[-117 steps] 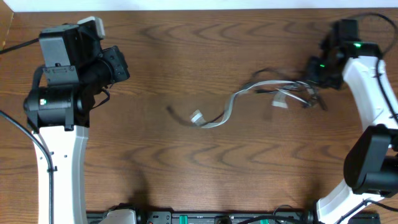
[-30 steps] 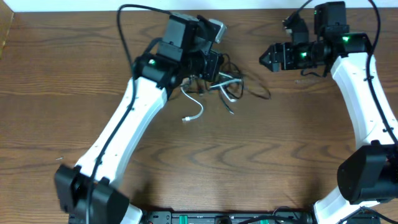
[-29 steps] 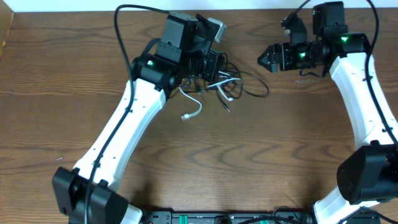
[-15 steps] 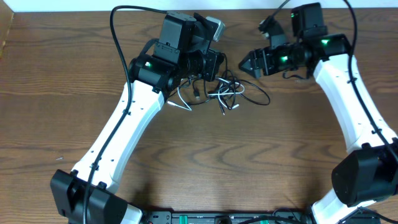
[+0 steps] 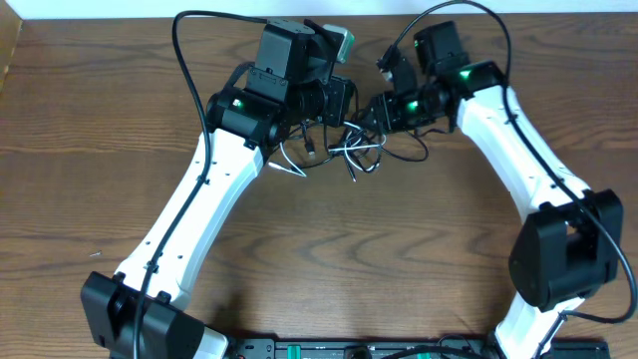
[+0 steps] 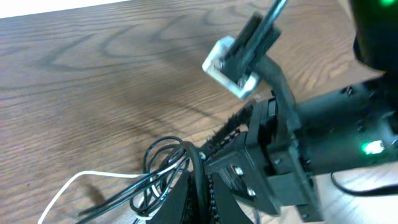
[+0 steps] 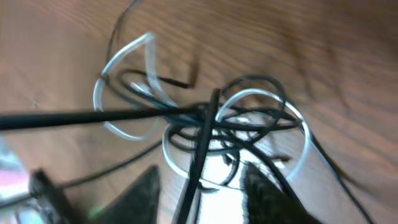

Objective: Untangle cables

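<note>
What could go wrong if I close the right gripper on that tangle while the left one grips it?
Risk one: the right gripper straddles several crossed black and white loops of the cables. Closing may catch both cords, and pulling could then tighten the knot.
Risk two: the left gripper is shut on the same bundle, very near the right one, so the fingers may collide.

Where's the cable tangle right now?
In the overhead view, the cable tangle lies at the far centre of the table. It sits between the left gripper, which is shut on it, and the right gripper.
</note>
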Available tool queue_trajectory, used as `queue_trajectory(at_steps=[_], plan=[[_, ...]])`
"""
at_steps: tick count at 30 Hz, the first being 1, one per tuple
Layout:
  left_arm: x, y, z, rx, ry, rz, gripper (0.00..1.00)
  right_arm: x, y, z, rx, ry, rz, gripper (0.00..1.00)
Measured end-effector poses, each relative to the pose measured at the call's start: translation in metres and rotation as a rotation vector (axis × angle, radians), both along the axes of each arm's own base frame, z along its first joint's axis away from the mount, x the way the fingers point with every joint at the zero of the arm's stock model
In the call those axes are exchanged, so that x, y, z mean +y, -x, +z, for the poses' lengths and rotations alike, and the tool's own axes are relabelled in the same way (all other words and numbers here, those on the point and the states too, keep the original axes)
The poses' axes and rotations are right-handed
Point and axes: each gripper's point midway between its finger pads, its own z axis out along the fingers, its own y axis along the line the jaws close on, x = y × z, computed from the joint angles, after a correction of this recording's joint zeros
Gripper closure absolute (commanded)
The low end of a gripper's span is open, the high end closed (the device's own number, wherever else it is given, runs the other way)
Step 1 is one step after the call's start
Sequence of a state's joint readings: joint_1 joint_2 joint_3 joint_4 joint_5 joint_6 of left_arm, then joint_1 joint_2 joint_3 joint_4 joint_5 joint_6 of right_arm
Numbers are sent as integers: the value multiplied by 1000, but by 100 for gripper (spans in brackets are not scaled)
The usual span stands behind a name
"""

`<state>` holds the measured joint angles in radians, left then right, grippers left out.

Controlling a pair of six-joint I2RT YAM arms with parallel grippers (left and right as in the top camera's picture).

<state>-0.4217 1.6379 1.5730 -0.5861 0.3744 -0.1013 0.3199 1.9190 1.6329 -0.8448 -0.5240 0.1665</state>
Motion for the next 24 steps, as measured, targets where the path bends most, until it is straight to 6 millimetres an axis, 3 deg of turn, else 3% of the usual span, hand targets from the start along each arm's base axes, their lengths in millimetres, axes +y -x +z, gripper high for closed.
queue_trajectory(at_steps=[3, 8, 13, 17, 24], plan=[[5, -3, -1, 0, -11, 34, 92, -14, -3, -12, 31, 91, -96, 97], [25, -11, -1, 5, -30, 110, 93, -66, -8, -30, 71, 305, -305, 99], [73, -18, 18, -31, -51, 253, 93, -138, -12, -38, 111, 465, -483, 99], [122, -14, 44, -84, -71, 386, 92, -178, -14, -39, 127, 511, -570, 99], [175, -3, 54, -76, -94, 515, 92, -205, -16, -39, 153, 495, -632, 99]])
